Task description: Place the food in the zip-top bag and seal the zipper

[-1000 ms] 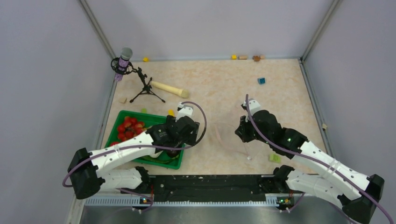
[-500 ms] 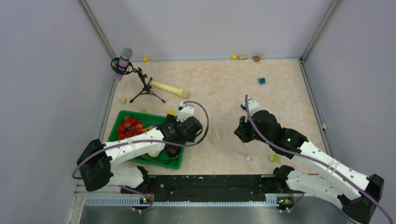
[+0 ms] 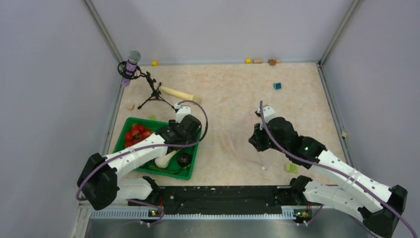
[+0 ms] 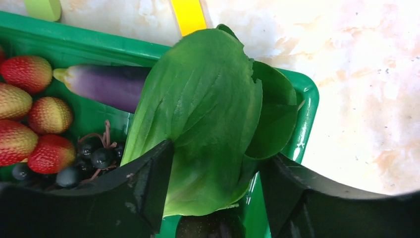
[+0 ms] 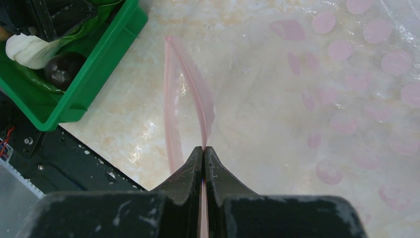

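Note:
The green tray [image 3: 120, 135] holds the food: red strawberries [image 3: 137, 134], a bok choy with a white stem [image 3: 165, 160] and a dark round fruit [image 3: 184, 159]. In the left wrist view, the broad bok choy leaf [image 4: 208, 99] lies between my left gripper's [image 4: 218, 153] fingers. They stand wide on either side of it, over the tray's right end. A purple eggplant [image 4: 104, 84] and dark berries [image 4: 94, 158] lie beside it. My right gripper [image 5: 204, 148] is shut on the pink zipper [image 5: 190, 89] of the clear zip-top bag [image 5: 346, 99], holding its mouth open.
A microphone on a tripod [image 3: 131, 64] and a wooden rolling pin [image 3: 179, 93] stand behind the tray. A yellow block [image 4: 188, 15] lies just past the tray's rim. A blue block [image 3: 277, 86] and a green block [image 3: 291, 168] lie to the right.
My left gripper has moved back and left over the tray, and its fingers have drawn in around the bok choy leaf. The right arm has not moved.

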Motion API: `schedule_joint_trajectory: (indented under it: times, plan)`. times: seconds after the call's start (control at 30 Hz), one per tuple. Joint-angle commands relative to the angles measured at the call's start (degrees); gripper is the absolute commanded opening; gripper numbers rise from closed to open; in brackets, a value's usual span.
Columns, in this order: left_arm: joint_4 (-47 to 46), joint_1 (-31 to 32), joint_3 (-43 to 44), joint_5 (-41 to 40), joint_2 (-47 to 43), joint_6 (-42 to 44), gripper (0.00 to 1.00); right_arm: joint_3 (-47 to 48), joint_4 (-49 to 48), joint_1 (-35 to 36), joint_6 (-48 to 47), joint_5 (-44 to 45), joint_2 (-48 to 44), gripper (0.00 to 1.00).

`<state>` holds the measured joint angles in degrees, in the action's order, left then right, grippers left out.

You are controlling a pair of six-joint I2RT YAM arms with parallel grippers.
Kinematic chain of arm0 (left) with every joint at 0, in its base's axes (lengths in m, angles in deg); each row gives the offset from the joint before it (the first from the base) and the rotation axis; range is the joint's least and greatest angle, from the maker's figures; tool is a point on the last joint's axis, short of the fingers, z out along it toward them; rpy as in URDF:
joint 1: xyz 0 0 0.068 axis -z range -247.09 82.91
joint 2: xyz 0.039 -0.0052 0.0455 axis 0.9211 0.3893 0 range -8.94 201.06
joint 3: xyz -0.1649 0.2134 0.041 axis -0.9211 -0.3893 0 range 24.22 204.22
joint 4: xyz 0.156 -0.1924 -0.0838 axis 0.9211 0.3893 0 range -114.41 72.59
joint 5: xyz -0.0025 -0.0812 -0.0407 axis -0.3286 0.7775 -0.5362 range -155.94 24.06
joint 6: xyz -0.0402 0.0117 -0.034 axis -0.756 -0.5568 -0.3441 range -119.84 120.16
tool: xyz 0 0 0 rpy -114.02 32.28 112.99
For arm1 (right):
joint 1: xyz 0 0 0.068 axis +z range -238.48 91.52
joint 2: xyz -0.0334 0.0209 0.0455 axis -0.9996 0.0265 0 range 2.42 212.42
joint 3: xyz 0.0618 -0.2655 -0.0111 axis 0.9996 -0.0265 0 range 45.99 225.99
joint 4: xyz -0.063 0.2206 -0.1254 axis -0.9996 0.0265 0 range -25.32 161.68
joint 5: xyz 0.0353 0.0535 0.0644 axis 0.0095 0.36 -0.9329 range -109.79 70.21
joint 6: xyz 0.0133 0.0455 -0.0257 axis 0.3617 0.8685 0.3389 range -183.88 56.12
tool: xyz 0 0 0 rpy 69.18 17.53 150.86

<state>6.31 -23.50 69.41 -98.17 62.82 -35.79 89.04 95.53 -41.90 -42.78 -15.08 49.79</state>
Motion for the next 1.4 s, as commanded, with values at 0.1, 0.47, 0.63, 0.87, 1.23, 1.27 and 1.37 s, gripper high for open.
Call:
schedule_joint_trajectory:
  times: [0.1, 0.47, 0.63, 0.87, 1.23, 1.27, 1.37]
  plan:
    - [-2.9, -1.4, -2.5, 4.0, -1.7, 0.5, 0.60, 0.0, -2.2, -0.3, -0.7, 1.6, -0.9, 0.00]
    - [-2.1, -1.7, -1.6, 3.1, 3.2, -0.5, 0.53, -0.2, -2.2, -0.4, -0.5, 1.0, -1.6, 0.00]
    - [-1.6, -1.6, -1.1, 2.9, 3.5, -0.5, 0.19, -0.3, -2.2, -0.4, -0.4, 1.0, -2.1, 0.00]
    - [1.5, -1.6, -0.5, 1.2, 0.4, -1.4, 0.00, -0.3, -1.9, -0.3, -0.4, 2.8, -3.0, 0.00]
    - [8.3, -1.4, 0.7, -6.5, -10.0, -5.0, 0.00, -0.3, -1.9, -0.3, -0.3, 3.5, -3.1, 0.00]
    - [8.5, -1.3, 0.7, -6.8, -11.4, -5.3, 0.00, -0.4, -1.9, -0.4, -0.3, 3.7, -3.1, 0.00]
    - [7.9, -1.3, 0.3, -7.7, -16.1, -5.4, 0.00, -0.5, -1.9, -0.3, -0.2, 4.3, -3.1, 0.00]
